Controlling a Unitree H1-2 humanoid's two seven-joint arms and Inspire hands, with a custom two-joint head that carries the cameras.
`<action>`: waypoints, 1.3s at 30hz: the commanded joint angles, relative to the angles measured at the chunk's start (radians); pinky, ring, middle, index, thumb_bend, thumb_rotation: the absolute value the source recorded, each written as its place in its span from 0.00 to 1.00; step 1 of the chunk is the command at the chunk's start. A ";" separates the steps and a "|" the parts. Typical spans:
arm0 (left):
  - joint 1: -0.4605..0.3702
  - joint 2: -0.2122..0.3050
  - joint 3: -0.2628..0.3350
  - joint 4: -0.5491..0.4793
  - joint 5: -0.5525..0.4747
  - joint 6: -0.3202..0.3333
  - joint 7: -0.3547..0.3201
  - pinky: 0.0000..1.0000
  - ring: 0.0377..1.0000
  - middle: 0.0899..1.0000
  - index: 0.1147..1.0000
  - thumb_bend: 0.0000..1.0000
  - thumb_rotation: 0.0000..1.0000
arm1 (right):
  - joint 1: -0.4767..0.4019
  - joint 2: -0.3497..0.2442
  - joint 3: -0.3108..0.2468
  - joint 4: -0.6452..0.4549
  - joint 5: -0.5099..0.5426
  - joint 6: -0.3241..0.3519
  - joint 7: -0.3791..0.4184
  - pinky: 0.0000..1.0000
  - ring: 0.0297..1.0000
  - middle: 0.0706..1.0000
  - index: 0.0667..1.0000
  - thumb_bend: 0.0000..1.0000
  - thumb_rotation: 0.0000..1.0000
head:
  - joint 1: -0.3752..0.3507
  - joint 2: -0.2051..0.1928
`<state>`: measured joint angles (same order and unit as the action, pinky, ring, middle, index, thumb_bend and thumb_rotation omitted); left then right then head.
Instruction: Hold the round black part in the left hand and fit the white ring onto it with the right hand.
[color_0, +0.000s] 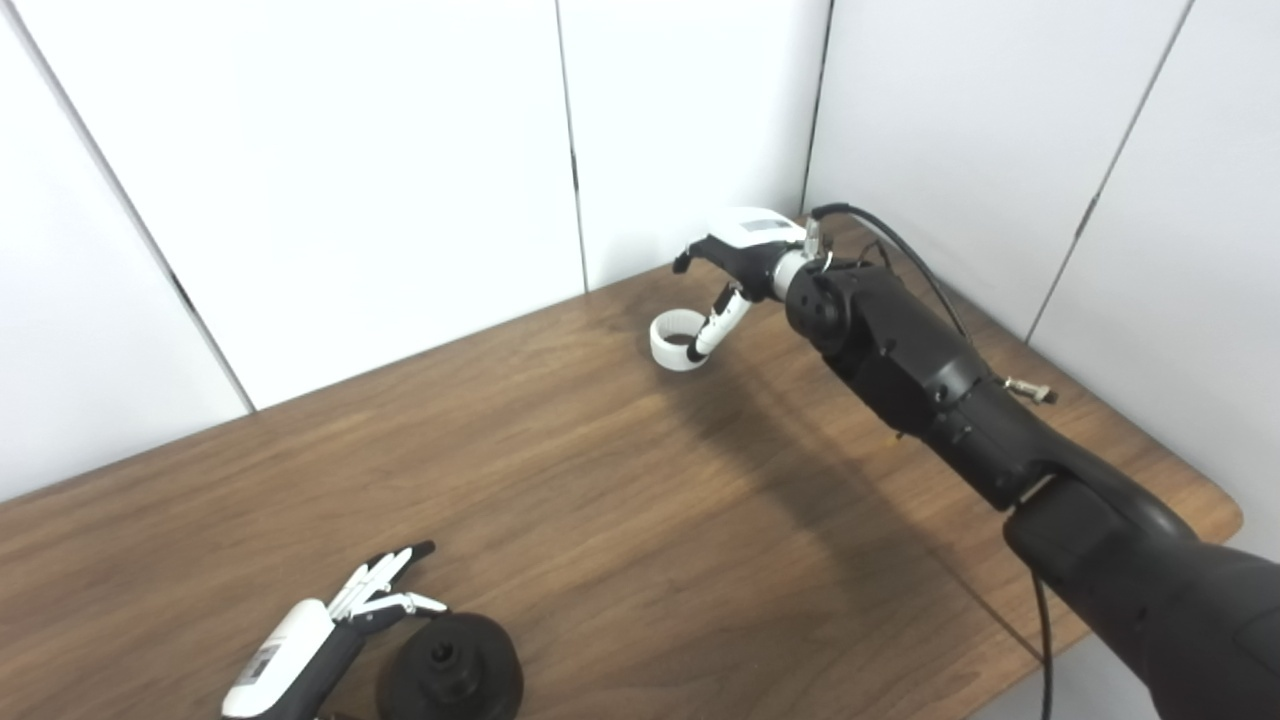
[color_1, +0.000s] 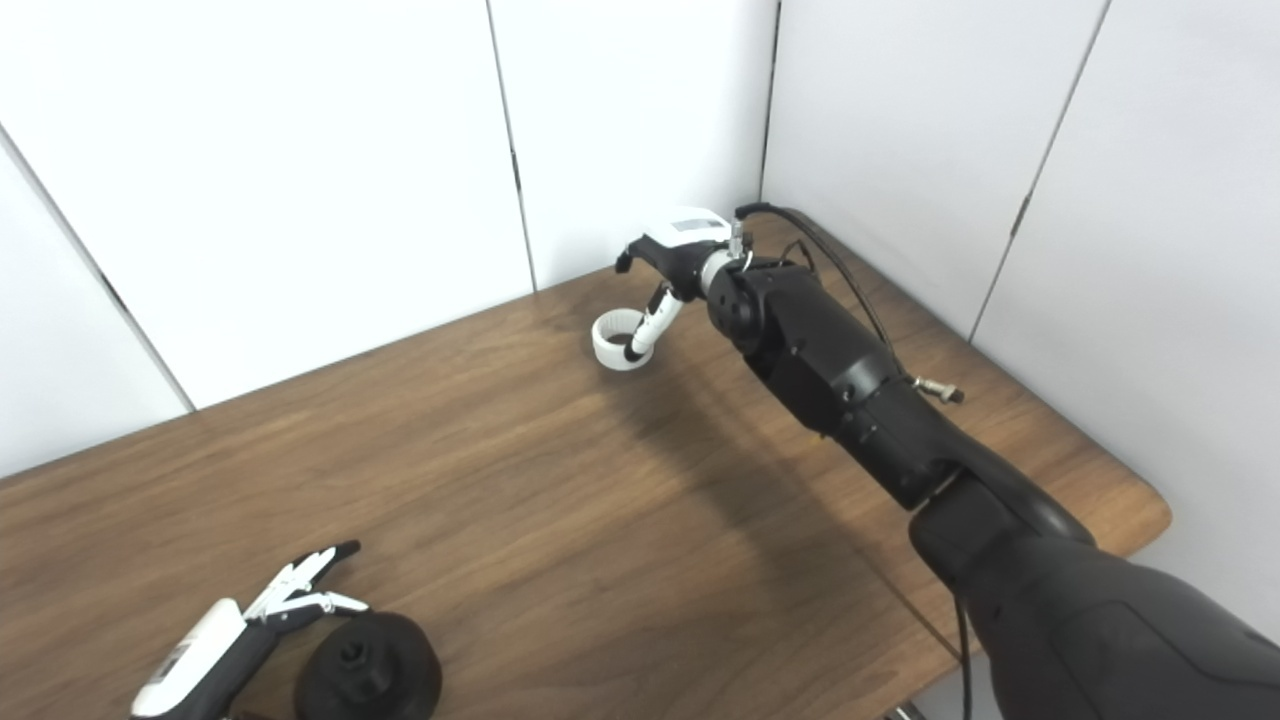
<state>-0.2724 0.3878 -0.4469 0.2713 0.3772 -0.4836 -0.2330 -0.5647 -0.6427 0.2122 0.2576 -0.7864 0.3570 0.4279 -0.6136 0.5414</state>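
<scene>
Stage: early — neither part lifted off the table (color_0: 600, 470), nothing mated yet.
Done so far: left hand closed on the round black part; right hand still reaching for the white ring.
Left to do: keeping the left hand closed on the round black part, lifting it, picking up the white ring, carrying it across the table, seating it on the black part.
Left hand (color_0: 345, 615): lying low near the front edge, left of centre, just beside the round black part (color_0: 450, 670). Fingers stretched out straight and slightly spread, pointing toward the back wall — holding the part between thumb and palm.
Right hand (color_0: 740, 255): reaching far out toward the back right corner, hanging over the white ring (color_0: 678, 342). One white finger (color_0: 722, 322) dipping down at the ring's right rim, looking hooked into or against it; other fingers curled loosely above. Not gripping it as far as visible — contact or near-contact only, hard to tell which.
White ring: resting on the wood near the back edge, close to the corner where the wall panels meet. Short, thin-walled band, plain white, open hole facing up and slightly tilted toward the camera.
Round black part: sitting at the front edge, partly cut off by the frame bottom. Matte black disc shape, raised centre hub with a small hole, looking like a pulley or wheel.
Separation: ring and black part well apart, lying roughly on a diagonal across the table.
</scene>
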 joint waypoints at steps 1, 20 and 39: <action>0.038 0.059 0.006 0.031 0.031 0.027 -0.041 1.00 1.00 0.99 0.42 0.52 0.07 | -0.065 -0.025 -0.007 -0.006 0.011 0.011 0.001 0.77 0.89 0.91 0.83 0.83 0.34 | -0.001 0.001; 0.052 0.059 0.021 0.015 0.023 0.025 -0.057 1.00 1.00 0.99 0.42 0.52 0.07 | -0.065 -0.017 0.048 0.017 0.049 0.094 0.090 0.85 0.92 0.96 0.88 1.00 0.32 | 0.015 0.017; 0.063 0.062 0.026 -0.003 0.011 0.033 -0.074 1.00 1.00 0.99 0.42 0.52 0.07 | -0.017 0.036 0.065 0.066 0.062 0.052 -0.054 0.81 0.88 0.92 0.77 0.88 0.27 | 0.028 0.034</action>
<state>-0.2468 0.4027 -0.4185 0.2474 0.3599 -0.4834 -0.2617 -0.5557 -0.6032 0.2824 0.3275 -0.7289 0.4273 0.3952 -0.5844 0.5752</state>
